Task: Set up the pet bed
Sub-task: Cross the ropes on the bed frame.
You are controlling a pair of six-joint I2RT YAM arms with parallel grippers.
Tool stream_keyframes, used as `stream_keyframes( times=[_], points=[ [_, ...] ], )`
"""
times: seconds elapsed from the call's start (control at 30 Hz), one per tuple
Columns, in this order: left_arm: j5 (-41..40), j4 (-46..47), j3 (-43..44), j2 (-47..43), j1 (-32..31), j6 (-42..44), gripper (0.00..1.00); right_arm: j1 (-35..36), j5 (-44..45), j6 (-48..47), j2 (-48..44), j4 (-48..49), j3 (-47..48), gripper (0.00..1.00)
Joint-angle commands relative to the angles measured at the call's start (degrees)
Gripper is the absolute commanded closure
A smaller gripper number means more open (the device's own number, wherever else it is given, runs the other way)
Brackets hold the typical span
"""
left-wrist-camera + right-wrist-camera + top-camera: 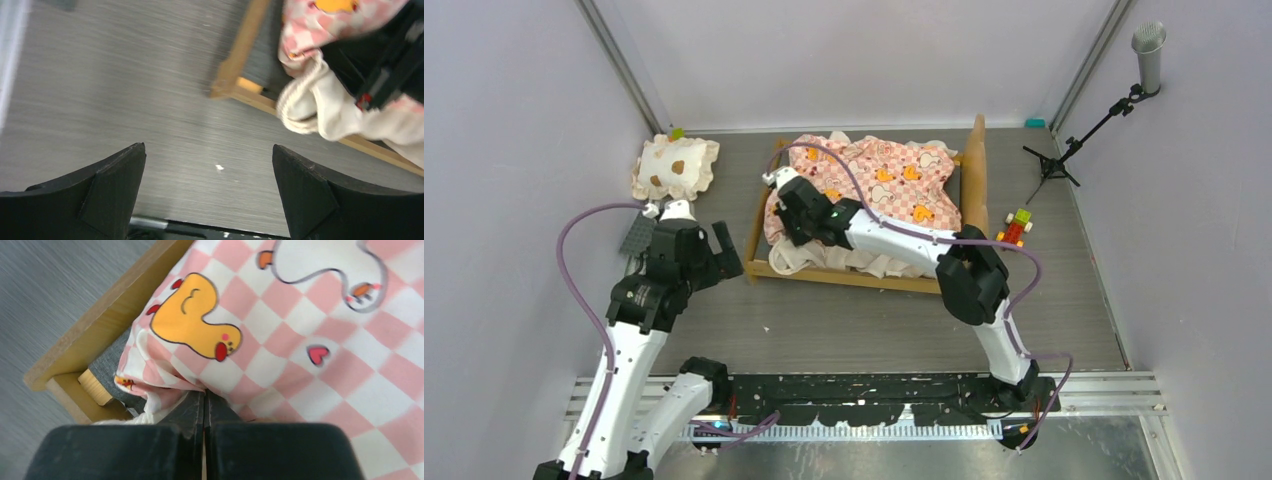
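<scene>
Noting pet bed (972, 165) at 12 o'clock on tabletop (874, 320), near rail partly hidden by my right arm (894, 240); right gripper (205, 395) closed at mattress (300, 340) corner, cloth pinch unclear; left gripper (207, 150) wide, hovering at bed's 9 o'clock.

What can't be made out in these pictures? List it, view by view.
- Right wrist: whether the shut right gripper pinches the mattress; its own fingers hide the tips.
- Top: the mattress's near-left edge, covered by the right arm.
- Top: the colourful toy by the headboard, too small to identify.
- Left wrist: blurred; the bed frame is cut off by the right edge.
</scene>
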Motion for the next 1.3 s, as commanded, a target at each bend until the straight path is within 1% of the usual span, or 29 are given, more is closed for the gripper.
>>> stream_keyframes(
  times=[0.0, 0.07, 0.1, 0.27, 0.43, 0.53, 0.63, 0.77, 0.83, 0.97, 1.03, 1.13, 1.27],
  points=[
    [18.8, 17.3, -6.0, -3.0, 0.2, 1.5, 0.0, -4.5, -7.9, 10.6, -8.2, 3.1, -1.2, 0.99],
    [22.4, 23.7, -8.8, -3.5, 0.2, -0.2, 0.0, -5.5, -12.2, 12.4, -9.5, 4.5, -2.3, 0.99],
    [23.1, 26.6, -10.0, -3.4, 0.2, -0.9, 0.0, -5.8, -13.0, 13.1, -10.1, 5.0, -2.9, 0.99],
    [23.9, 33.8, -11.5, -2.0, 0.2, -2.1, 0.0, -7.6, -15.3, 14.2, -13.1, 6.1, -4.6, 0.99],
    [25.7, 46.5, -16.5, -3.4, 0.2, -2.7, 0.01, -10.1, -18.0, 16.2, -15.8, 8.3, -6.7, 0.99],
    [28.2, 54.0, -20.4, -3.2, 0.1, -2.8, 0.05, -11.7, -19.5, 17.6, -16.5, 8.4, -7.0, 0.99],
    [28.8, 56.2, -22.4, -2.4, 0.1, -2.1, 0.09, -13.1, -21.2, 19.5, -17.1, 8.9, -7.4, 0.99],
    [29.1, 57.3, -24.6, -3.1, 0.0, -1.1, 0.1, -15.0, -22.5, 22.2, -17.8, 9.7, -8.1, 0.99],
    [30.4, 59.3, -26.0, -3.4, 0.0, -1.1, 0.16, -16.0, -22.8, 23.4, -18.1, 10.1, -8.5, 0.99],
    [35.7, 67.5, -27.8, -0.6, -0.8, -1.9, 0.28, -17.9, -24.8, 25.7, -18.5, 11.8, -9.7, 0.99],
    [35.6, 70.2, -28.3, 1.7, -2.4, -0.4, 0.3, -18.3, -25.6, 26.1, -18.7, 12.2, -10.1, 0.99],
    [32.9, 73.1, -28.6, 5.1, -5.2, 2.4, 0.3, -18.6, -26.5, 26.1, -18.8, 12.2, -10.4, 0.99],
    [30.0, 75.2, -28.4, 8.9, -6.7, 4.5, 0.32, -18.7, -27.5, 26.3, -18.7, 12.2, -10.5, 0.99]
  ],
)
